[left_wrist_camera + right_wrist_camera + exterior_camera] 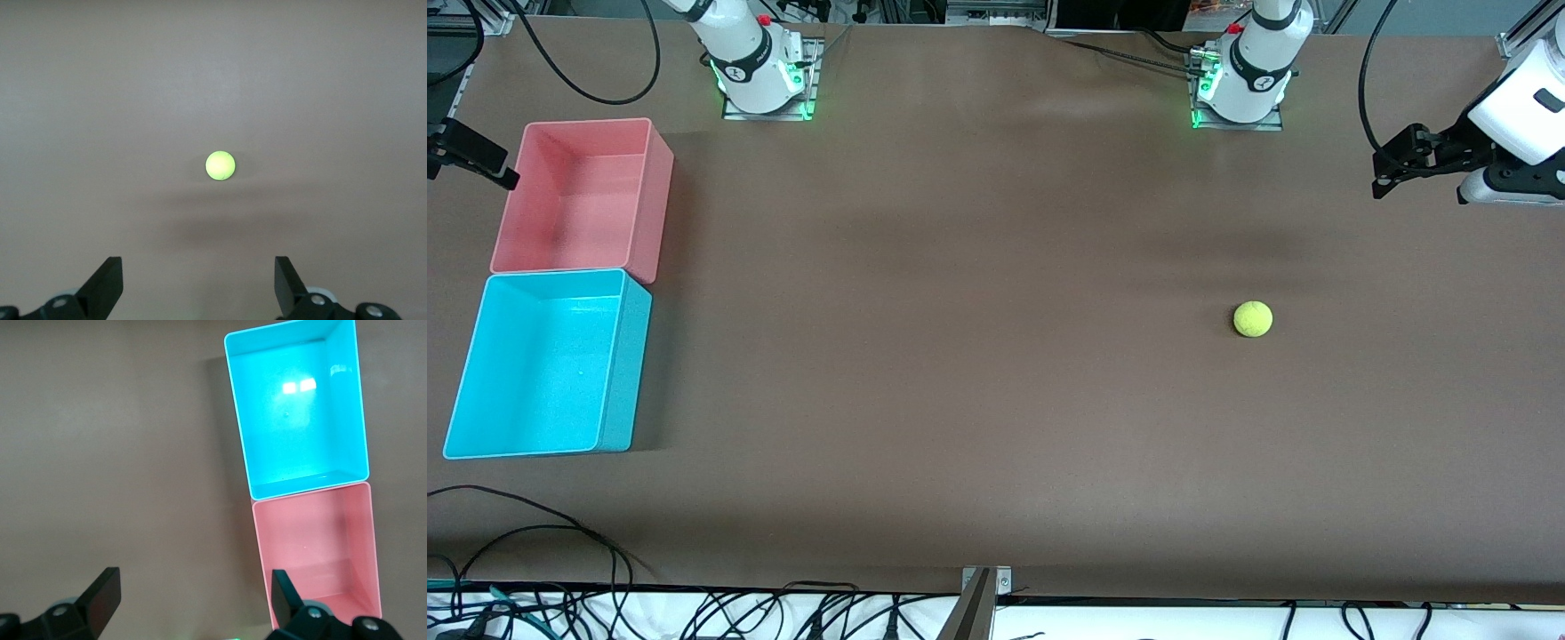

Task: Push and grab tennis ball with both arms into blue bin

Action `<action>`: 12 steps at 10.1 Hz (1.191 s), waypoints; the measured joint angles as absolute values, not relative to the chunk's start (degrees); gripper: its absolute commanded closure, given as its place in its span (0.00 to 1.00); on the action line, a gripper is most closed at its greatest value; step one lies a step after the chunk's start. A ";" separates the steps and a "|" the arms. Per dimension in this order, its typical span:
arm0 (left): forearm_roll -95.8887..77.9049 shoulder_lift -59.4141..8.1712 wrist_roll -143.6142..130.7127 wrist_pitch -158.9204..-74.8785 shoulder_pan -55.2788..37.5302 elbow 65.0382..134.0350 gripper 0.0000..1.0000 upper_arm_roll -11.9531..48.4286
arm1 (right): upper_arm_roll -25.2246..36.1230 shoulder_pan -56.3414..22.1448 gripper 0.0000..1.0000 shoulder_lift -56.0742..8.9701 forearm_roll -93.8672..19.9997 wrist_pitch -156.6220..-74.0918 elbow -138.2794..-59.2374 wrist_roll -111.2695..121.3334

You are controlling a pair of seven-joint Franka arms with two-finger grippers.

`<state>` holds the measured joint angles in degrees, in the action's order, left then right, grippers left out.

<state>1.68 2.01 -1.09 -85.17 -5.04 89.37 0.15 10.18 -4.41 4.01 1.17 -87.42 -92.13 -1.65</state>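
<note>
The yellow-green tennis ball [1253, 319] lies alone on the brown table, toward the left arm's end; in the left wrist view the tennis ball [220, 165] sits ahead of the spread fingers. My left gripper [1383, 178] [199, 280] hangs open and empty in the air at that end of the table, apart from the ball. The blue bin [543, 364] [297, 407] stands at the right arm's end, touching the pink bin. My right gripper [193, 600] is open and empty, high over the table beside the pink bin.
The pink bin [583, 196] [313, 547] stands farther from the front camera than the blue one; both hold nothing. The two arm bases [765, 84] [1240, 89], lit green, stand along the table's edge. Cables [534, 551] trail at the near edge.
</note>
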 measured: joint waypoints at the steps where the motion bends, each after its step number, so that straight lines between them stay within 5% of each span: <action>1: 1.43 2.01 -1.09 -85.17 -5.08 89.37 0.00 0.19 | 10.18 -4.41 0.00 4.01 1.17 -87.38 -92.12 -1.64; 12: -1.80 1.95 -2.38 -85.17 -5.15 89.37 0.00 0.18 | 10.92 -4.34 0.00 4.04 1.17 -87.08 -92.09 -1.64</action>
<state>-1.80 1.95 -2.38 -85.17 -5.15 89.37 0.18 10.92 -4.34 4.04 1.17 -87.08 -92.09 -1.64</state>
